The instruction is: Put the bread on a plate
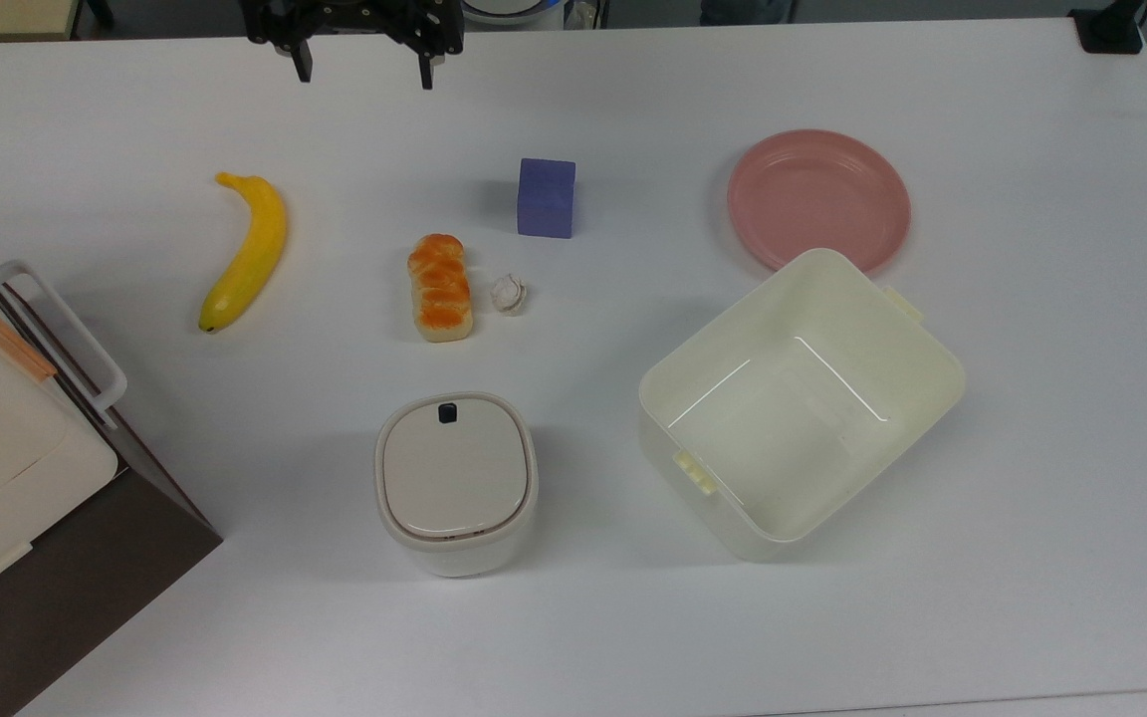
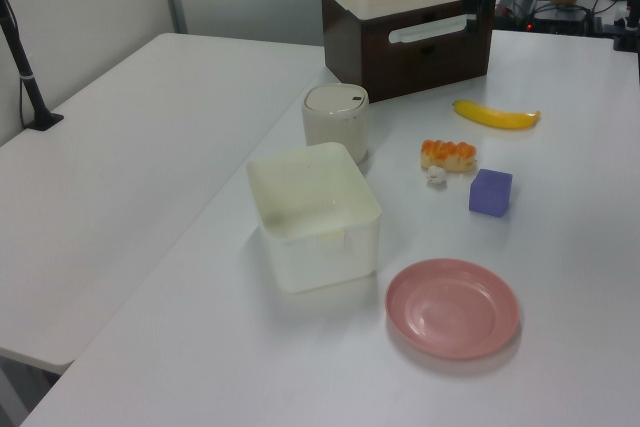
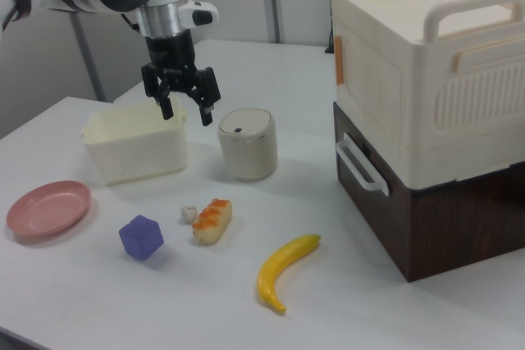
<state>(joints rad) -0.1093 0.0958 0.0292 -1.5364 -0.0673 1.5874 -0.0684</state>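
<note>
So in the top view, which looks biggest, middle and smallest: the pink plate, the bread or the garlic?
1. The pink plate
2. The bread
3. The garlic, clearly the smallest

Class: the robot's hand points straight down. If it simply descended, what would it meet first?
Most likely bare table: the open hand hangs beyond the banana and bread, over neither, though depth is uncertain.
</note>
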